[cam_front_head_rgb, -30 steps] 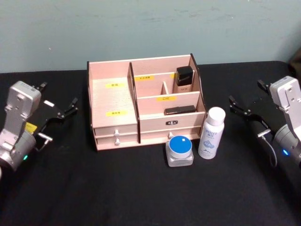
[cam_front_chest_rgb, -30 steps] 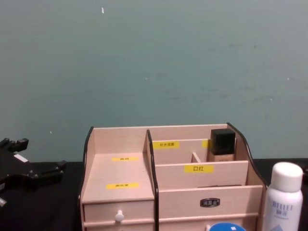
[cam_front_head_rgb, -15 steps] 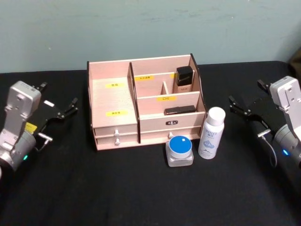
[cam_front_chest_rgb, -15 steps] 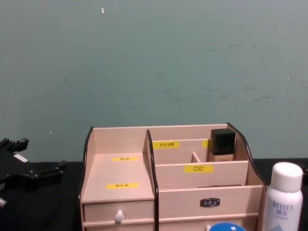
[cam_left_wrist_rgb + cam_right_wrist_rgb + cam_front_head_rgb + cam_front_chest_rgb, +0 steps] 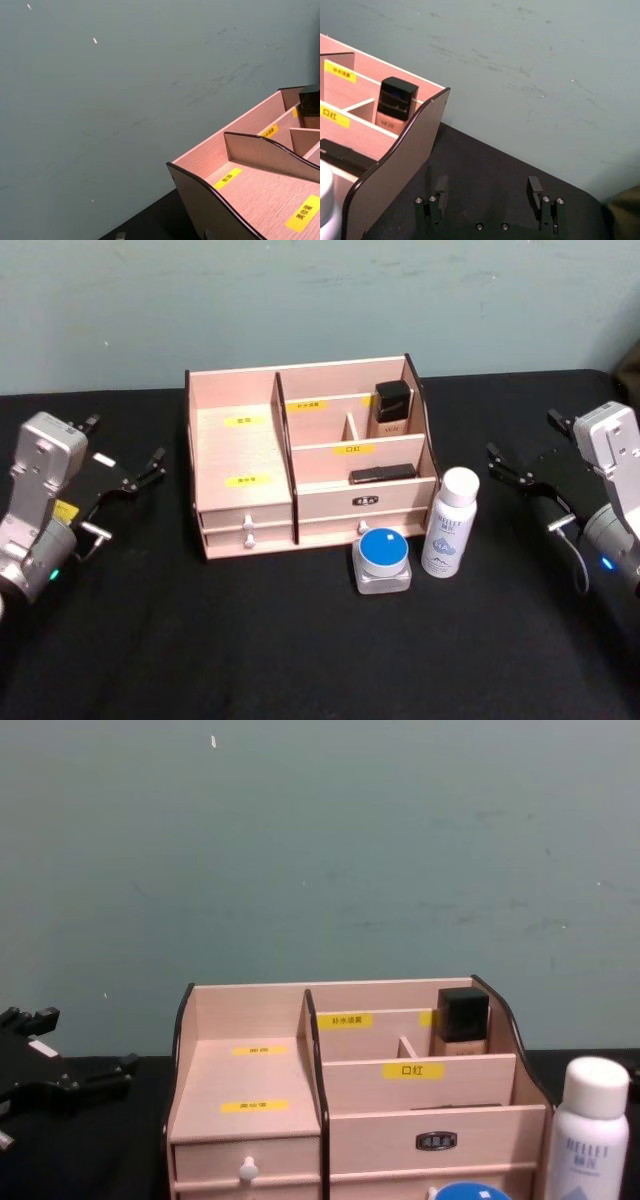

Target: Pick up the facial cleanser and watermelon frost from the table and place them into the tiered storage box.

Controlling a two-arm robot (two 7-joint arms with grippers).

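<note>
The tiered storage box [image 5: 245, 510] stands at the middle of the black table, also seen in the chest view [image 5: 250, 1120]. Just in front of its right end stand a white bottle with a blue label [image 5: 448, 525], which I take for the facial cleanser, and a small clear jar with a blue lid [image 5: 383, 558], which I take for the watermelon frost. My left gripper [image 5: 122, 442] hovers open far left of the box. On the far right my right gripper [image 5: 525, 440] is open and holds nothing; its wrist view shows both fingers spread [image 5: 487, 186] beside the box's curved side [image 5: 400, 150].
Inside the box's right compartments sit a dark-capped square bottle [image 5: 392, 408] and a flat black item [image 5: 383, 474]. The left stepped compartment holds nothing. A teal wall closes the back. Black tabletop stretches open in front of the jar and bottle.
</note>
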